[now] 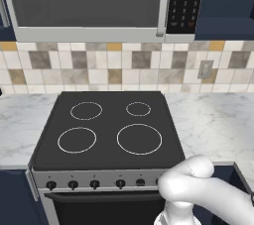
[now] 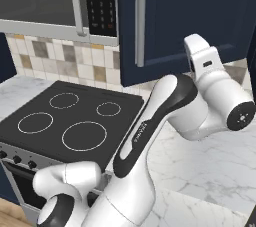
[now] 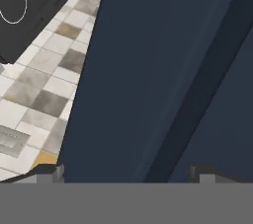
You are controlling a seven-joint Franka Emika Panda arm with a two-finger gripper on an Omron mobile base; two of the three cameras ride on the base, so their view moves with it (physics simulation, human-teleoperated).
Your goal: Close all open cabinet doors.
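Right base view: marble counter (image 2: 210,161), black stove (image 2: 70,121), tiled backsplash (image 2: 60,56).

We see a black stove (image 1: 106,129) with four white rings set between white marble tabletop (image 1: 213,122) stretches. Behind it runs a beige, grey and tan tiled backsplash (image 1: 124,68), with a grey microwave (image 1: 94,3) mounted above.

cabinet door (image 2: 190,16): matt navy, brushed-metal handle (image 2: 140,18). tabletop (image 1: 218,120): glossy marble. Stove top (image 1: 106,127): smooth black glass.
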